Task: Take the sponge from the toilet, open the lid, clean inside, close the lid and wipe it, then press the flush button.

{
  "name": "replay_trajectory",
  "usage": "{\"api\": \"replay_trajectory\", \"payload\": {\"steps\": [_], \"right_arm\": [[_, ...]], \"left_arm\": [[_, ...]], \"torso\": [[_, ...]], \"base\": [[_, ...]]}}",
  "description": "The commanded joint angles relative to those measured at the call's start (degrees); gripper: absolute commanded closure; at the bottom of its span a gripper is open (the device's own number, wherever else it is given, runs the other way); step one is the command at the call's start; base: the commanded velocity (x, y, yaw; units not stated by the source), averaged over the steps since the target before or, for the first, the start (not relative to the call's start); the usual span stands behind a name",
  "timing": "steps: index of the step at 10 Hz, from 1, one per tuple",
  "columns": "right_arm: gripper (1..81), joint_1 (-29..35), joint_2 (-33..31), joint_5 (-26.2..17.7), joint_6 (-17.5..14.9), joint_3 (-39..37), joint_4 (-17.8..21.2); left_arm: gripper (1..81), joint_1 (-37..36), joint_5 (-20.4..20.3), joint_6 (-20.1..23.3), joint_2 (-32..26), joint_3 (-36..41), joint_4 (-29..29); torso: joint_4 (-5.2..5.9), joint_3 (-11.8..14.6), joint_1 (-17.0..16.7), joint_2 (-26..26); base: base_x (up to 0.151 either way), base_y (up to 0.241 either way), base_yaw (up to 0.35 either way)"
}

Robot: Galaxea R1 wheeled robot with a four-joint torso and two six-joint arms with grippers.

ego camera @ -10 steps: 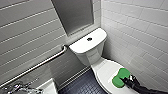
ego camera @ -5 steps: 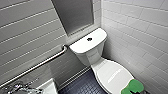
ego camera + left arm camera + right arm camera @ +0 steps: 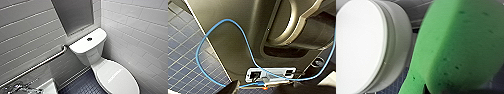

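The white toilet (image 3: 96,61) stands in the corner with its lid (image 3: 117,77) shut over the bowl. The dark round flush button (image 3: 89,39) sits in the middle of the tank top. In the right wrist view the green sponge (image 3: 461,47) looms very close to the camera, held by my right gripper, beside the rounded edge of the lid (image 3: 358,45) and a little apart from it. The left wrist view looks past the robot's own dark body and a blue cable (image 3: 218,27) to the tiled floor; nothing is in my left gripper.
A metal grab bar (image 3: 37,66) runs along the tiled left wall. A faucet (image 3: 17,88) and a white basin edge (image 3: 48,87) sit at the lower left. Dark blue floor tiles (image 3: 82,86) lie between basin and toilet. White tiled wall (image 3: 140,30) hems the toilet's right side.
My right gripper with the green sponge, seen over the front of the lid before, has slid down and to the right, past the edge of the head view. The toilet has not moved.
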Motion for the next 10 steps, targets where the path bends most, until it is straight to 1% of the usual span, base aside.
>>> {"api": "replay_trajectory", "payload": {"steps": [1, 2, 3, 4, 5, 7, 8, 9, 10], "right_arm": [[81.1, -8.05, -9.05, 6.31, 2.26, 14.39, -10.84], [81.1, -10.33, -10.38, 6.49, 1.47, 19.18, -11.64], [81.1, -11.66, -11.0, 7.28, -3.36, 24.1, -11.55], [81.1, -11.67, -11.26, 7.81, -10.26, 29.95, -10.68], [81.1, -10.62, -11.35, 7.72, -18.45, 35.16, -5.95], [81.1, -3.55, -10.57, 7.28, -35.9, 42.0, 10.17], [81.1, 0.77, -9.95, 7.28, -41.48, 43.78, 16.1], [81.1, 5.78, -8.9, 6.84, -46.39, 44.23, 22.84], [81.1, 11.04, -7.85, 6.67, -49.74, 43.27, 27.43]], "left_arm": [[1.0, 1.04, 5.53, 1.26, -0.65, -0.09, -0.06], [1.0, 1.04, 5.53, 1.43, -0.47, -0.09, -0.06], [1.0, 0.95, 5.53, 1.43, -0.21, -0.09, 0.03], [1.0, 0.95, 5.53, 1.6, -0.03, -0.09, -0.06], [1.0, 0.86, 5.53, 2.22, 0.14, 0.0, -0.06], [1.0, 0.86, 5.53, 2.22, 0.32, 0.09, -0.06], [1.0, 0.86, 5.53, 2.57, 0.32, 0.09, -0.06], [1.0, 0.78, 5.53, 2.66, 0.32, 0.0, -0.06], [1.0, 0.78, 5.44, 2.66, 0.4, 0.0, -0.06]], "torso": [[0.0, 0.0, 0.0, 0.0], [0.0, 0.0, 0.0, 0.0], [0.0, 0.0, 0.0, -0.02], [0.0, 0.0, 0.0, -0.02], [0.02, 0.0, 0.0, -0.02], [0.02, 0.0, 0.0, -0.05], [0.02, 0.0, 0.0, -0.05], [0.02, 0.0, 0.0, -0.05], [0.02, 0.0, 0.0, -0.05]], "base": [[0.0, 0.0, 0.0], [0.0, 0.0, 0.0], [0.0, 0.0, 0.0], [0.0, 0.0, 0.0], [0.0, 0.0, 0.0], [0.0, 0.0, 0.0], [0.0, 0.0, 0.0], [0.0, 0.0, 0.0], [0.0, 0.0, 0.0]]}}
